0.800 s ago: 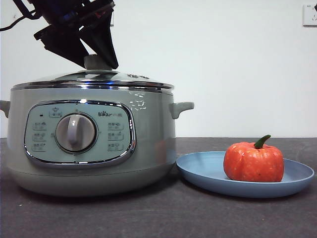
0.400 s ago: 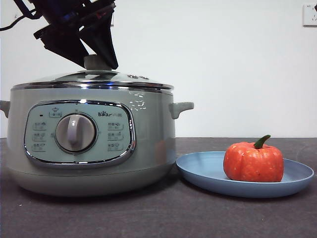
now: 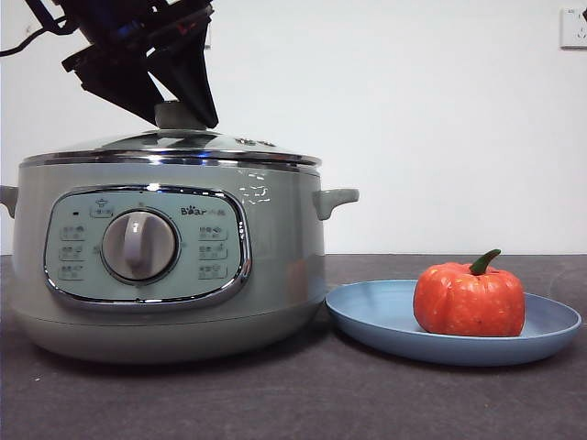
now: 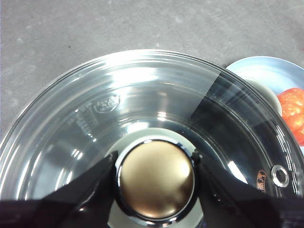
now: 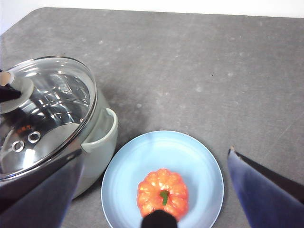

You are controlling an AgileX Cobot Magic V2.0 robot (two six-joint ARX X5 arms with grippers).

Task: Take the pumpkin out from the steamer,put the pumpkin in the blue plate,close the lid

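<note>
The steamer (image 3: 170,257) is seen at the left on the dark grey table (image 3: 293,403), w/ its control panel and central dial turned to the front camera. The lid (image 3: 174,147) is seated flat on the steamer, its chrome rim level all around.

The left gripper (image 4: 156,178) is placed at the lid knob (image 4: 156,179). In the left wrist view one black jaw is seen on each side of the knob, both touching its chrome collar, so the knob is gripped betw. the jaws. In the front view the same gripper is seen coming down from the upper left, tilted, w/ its dark tips on both sides of the knob. Through the glass only reflections are seen; the inside of the pot cannot be judged.

The blue plate (image 3: 454,325) is lying just beside the steamer, at its right in the front view, its rim very near the pot base; if they touch cannot be told. The pumpkin (image 3: 470,298) is standing upright on the plate, green stem up, somewhat off centre toward the side away from the steamer.

The right gripper (image 5: 152,190) is held high above the plate and pumpkin, touching nothing. Its jaws are spread wide, one over the steamer edge and one over bare table.
</note>
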